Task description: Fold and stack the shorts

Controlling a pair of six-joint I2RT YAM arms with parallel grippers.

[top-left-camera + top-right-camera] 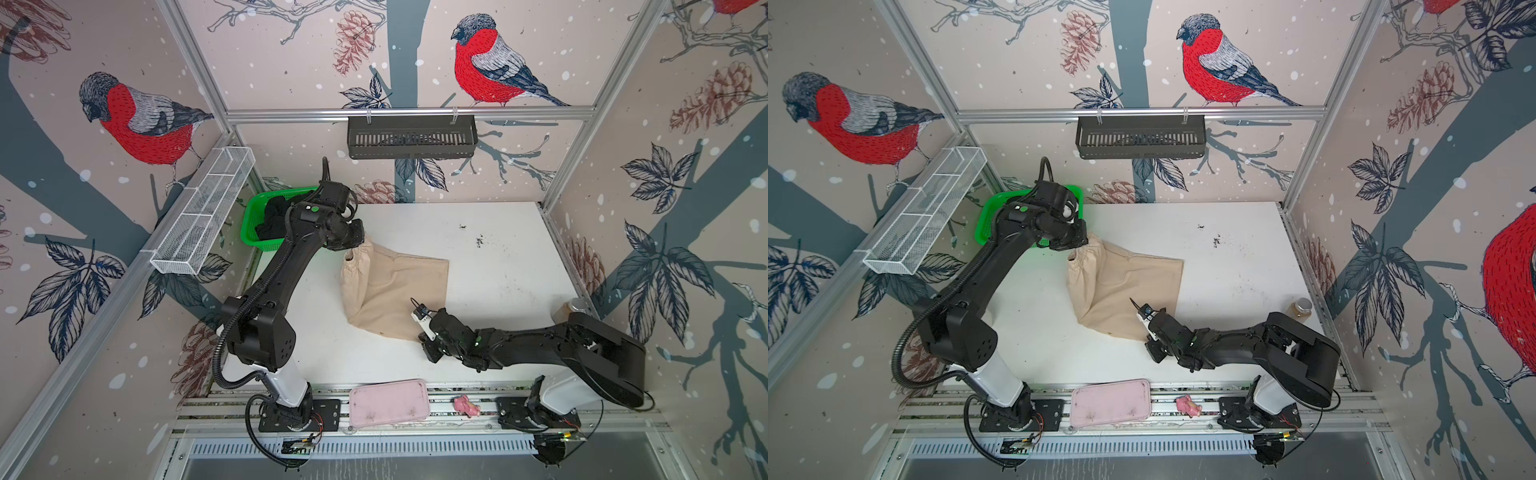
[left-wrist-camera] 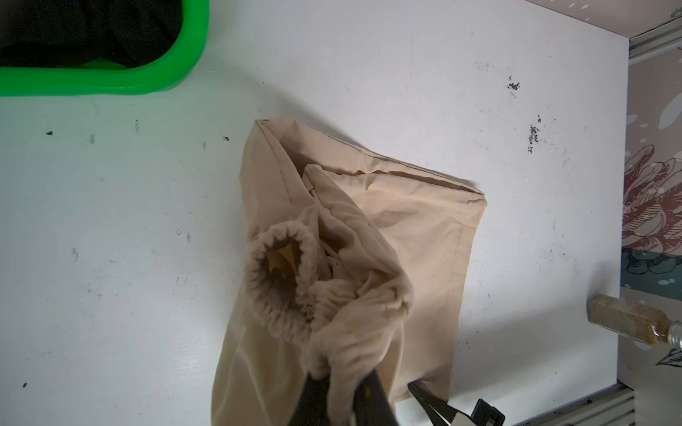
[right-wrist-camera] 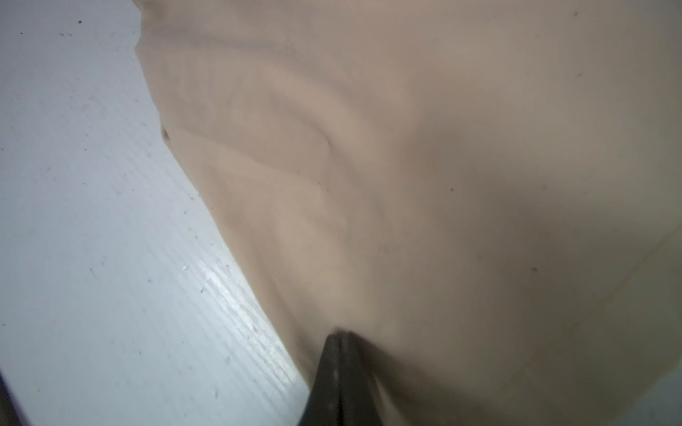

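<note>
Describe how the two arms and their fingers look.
Both arms are matte black with white base segments on black plates. The left arm carries a ribbed black cable and a green dot. The right arm has a white-and-black wrist block. Fingers are dark and tapered.

No legible text, label, brand, number or sign found in any view. The small white mark on the left arm's joint housing (image 1: 308, 207) is too small to read.
</note>
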